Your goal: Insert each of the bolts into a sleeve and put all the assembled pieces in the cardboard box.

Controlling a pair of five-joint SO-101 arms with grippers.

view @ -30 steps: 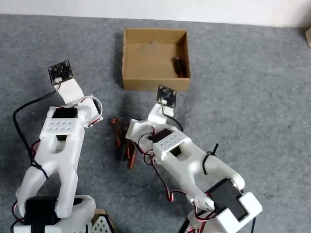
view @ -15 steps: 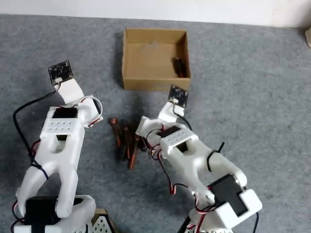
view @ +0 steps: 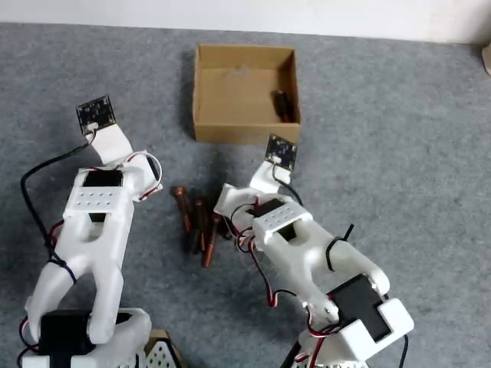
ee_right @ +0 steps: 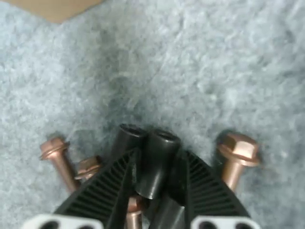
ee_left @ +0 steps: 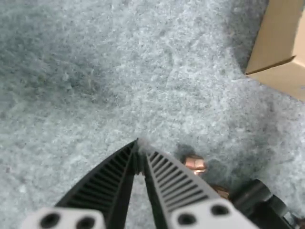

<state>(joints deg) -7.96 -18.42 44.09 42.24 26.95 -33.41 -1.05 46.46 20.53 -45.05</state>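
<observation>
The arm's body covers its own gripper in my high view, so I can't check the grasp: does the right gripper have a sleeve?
Observer: In the right wrist view, the right gripper has one black sleeve between its fingers, and it is not clamped yet.
Operator: Is anything crowding that sleeve?
Observer: A second sleeve lies right beside it, seemingly touching it, just outside one finger.
Operator: And the left gripper, is it free to help?
Observer: In the left wrist view, the left gripper is shut with nothing in it, and a copper bolt head sits on the carpet close by.
</observation>
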